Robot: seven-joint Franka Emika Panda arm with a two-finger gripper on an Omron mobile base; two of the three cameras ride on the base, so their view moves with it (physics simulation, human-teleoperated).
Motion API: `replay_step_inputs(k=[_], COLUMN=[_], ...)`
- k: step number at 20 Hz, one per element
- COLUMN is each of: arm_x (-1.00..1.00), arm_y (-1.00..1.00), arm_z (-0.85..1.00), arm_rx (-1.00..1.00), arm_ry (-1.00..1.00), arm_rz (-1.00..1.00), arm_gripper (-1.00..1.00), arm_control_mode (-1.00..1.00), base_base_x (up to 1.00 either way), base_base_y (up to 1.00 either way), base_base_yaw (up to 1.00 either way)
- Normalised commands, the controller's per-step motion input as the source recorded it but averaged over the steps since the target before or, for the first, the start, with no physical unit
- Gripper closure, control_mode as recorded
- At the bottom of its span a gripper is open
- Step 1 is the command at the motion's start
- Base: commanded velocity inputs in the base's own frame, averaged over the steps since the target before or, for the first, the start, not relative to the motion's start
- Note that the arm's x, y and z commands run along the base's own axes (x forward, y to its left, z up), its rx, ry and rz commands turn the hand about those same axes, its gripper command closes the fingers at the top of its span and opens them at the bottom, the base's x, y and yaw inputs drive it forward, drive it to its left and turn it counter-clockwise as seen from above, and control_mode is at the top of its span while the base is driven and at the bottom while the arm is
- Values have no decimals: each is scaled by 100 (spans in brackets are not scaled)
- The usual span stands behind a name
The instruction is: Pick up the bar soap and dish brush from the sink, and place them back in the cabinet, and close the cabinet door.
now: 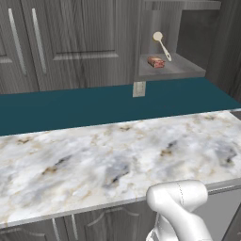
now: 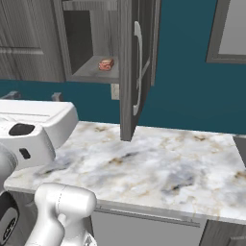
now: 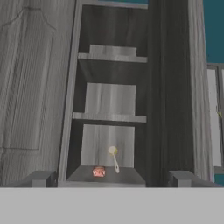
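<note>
The cabinet [image 1: 175,70] stands open. The orange-red bar soap [image 1: 156,62] [image 2: 106,64] [image 3: 99,171] lies on its lowest grey shelf. Beside it the dish brush [image 1: 162,44] [image 3: 114,158] leans against the back wall, cream head up. The cabinet door [image 2: 138,62] [image 3: 171,92] is swung out over the counter, with its silver bar handle facing right. My gripper [image 3: 110,180] is open and holds nothing. It faces the cabinet from a distance, and its fingertips [image 3: 40,178] stand wide apart. The sink is out of view.
A marble counter [image 1: 103,160] [image 2: 163,163] runs below the cabinet, backed by a teal wall with an outlet [image 1: 139,88]. Closed dark cabinets [image 1: 70,42] sit to the left. Two upper shelves [image 3: 111,57] are bare. My white arm [image 2: 33,134] fills the lower left.
</note>
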Motion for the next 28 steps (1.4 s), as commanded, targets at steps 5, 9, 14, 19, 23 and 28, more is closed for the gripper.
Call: replay_step_inputs(k=[5, 9, 14, 19, 23, 28], arm_x=[-14, 0, 0, 0, 0, 0], arm_y=[-12, -13, -15, -22, -26, -22], arm_z=[-2, -4, -7, -3, -1, -5], arm_rx=[0, 0, 0, 0, 0, 0], arm_ry=[0, 0, -1, 0, 0, 0], arm_rz=[0, 0, 0, 0, 0, 0], arm_gripper=[-100, -100, -100, -100, -100, -100], arm_control_mode=[-100, -100, -100, -100, -100, -100], base_base_x=[0, 0, 0, 0, 0, 0], base_base_y=[0, 0, 0, 0, 0, 0], base_base_yaw=[0, 0, 0, 0, 0, 0])
